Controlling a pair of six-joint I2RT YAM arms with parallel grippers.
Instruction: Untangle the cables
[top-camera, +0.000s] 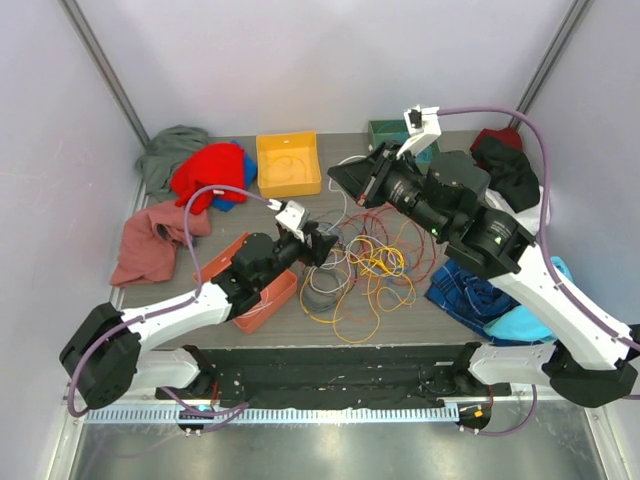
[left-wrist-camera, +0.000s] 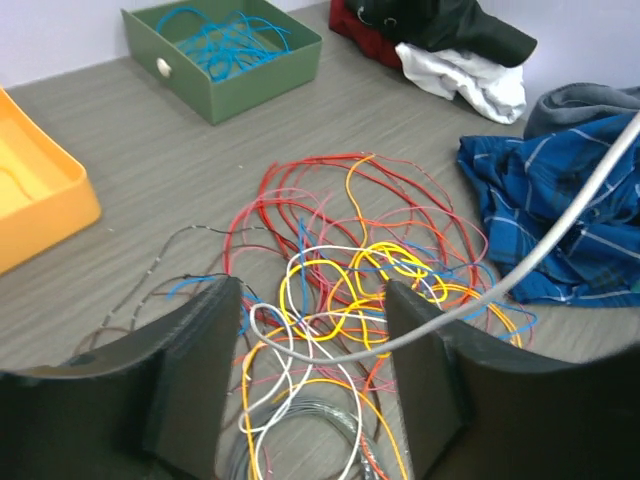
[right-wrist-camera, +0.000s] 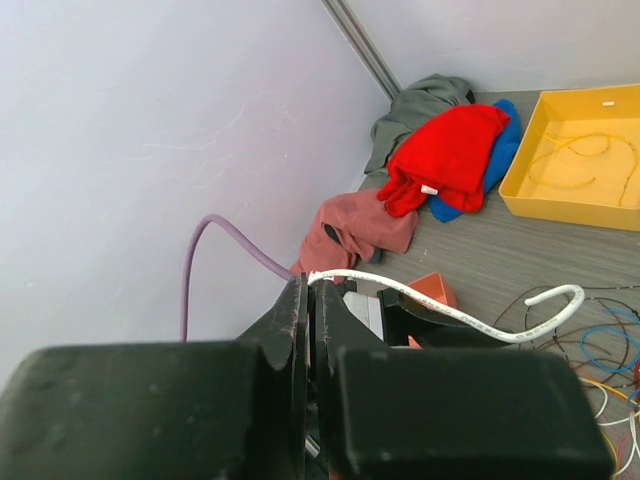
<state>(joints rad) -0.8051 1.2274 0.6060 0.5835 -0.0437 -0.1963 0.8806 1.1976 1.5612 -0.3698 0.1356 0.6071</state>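
A yellow bin (top-camera: 290, 189) stands at the back of the grey table (left-wrist-camera: 150, 170), a green box (left-wrist-camera: 268, 82) lies farther right, and an orange tray (top-camera: 272, 300) sits near the front left. A red garment (top-camera: 210, 170), a grey one (top-camera: 170, 150) and a pink one (top-camera: 150, 240) are heaped along the left side. A blue plaid shirt (top-camera: 470, 295), a turquoise cloth (top-camera: 530, 320) and a black garment (top-camera: 505, 165) lie on the right.

Pale walls (top-camera: 330, 60) — grey wood-grain table (left-wrist-camera: 130, 150).
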